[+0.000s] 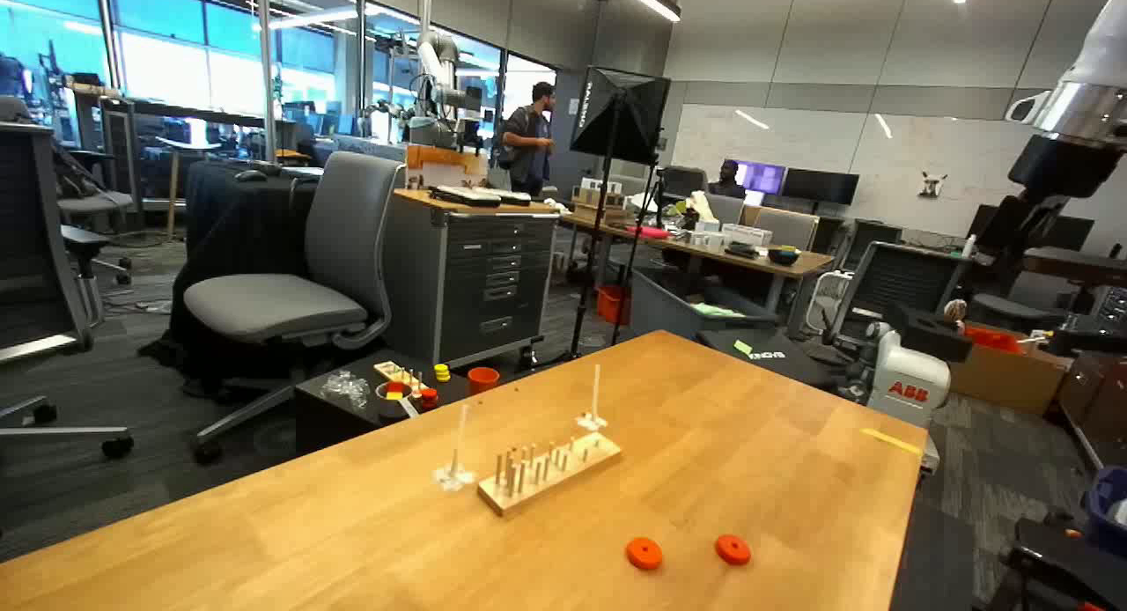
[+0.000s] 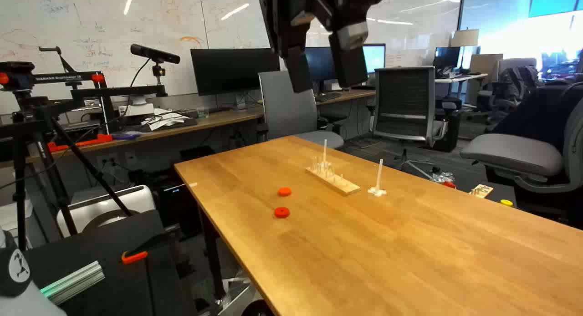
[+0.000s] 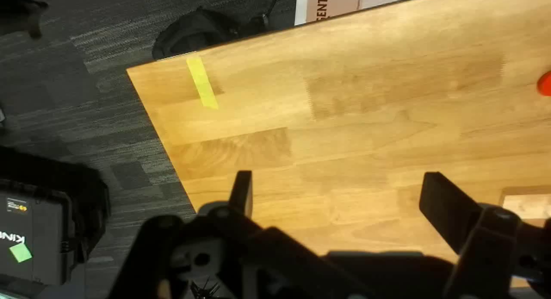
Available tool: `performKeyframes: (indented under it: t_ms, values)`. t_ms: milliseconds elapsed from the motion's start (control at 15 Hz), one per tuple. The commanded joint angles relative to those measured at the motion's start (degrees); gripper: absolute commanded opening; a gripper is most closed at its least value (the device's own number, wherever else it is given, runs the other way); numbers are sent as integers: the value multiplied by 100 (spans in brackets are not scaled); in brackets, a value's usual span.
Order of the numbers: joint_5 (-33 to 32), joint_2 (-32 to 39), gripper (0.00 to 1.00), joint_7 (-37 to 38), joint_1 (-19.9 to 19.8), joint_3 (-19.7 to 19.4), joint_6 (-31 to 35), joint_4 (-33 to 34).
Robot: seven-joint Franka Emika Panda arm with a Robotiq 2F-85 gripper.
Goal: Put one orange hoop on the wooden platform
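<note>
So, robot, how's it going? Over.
Gripper open, empty. Orange hoop and twin on tabletop, off the wooden platform. Two upright rods beside it might snag.

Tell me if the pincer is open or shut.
The pincer is open: in the wrist view, tabletop shows between its parted fingers.

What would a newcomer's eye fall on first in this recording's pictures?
Probably the two bright orange hoops, lying apart on the wooden tabletop. Then the peg-studded wooden platform, on the same tabletop near two pale standing rods. In an exterior view, the dark pincer looms at the top, open and empty.
</note>
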Motion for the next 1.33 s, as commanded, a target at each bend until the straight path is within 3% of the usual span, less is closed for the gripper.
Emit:
performKeyframes:
  t_ms: [0, 600, 800, 1067, 1267]
  values:
    - [16, -3, 100, -12, -13, 15, -15, 20]
    - [89, 30, 100, 79, -7, 11, 7, 53]
    - [270, 62, 100, 345, 156, 203, 83, 29]
    - [717, 129, 100, 1130, 679, 940, 52, 49]
    - [878, 578, 100, 2070, 1049, 1781, -20, 387]
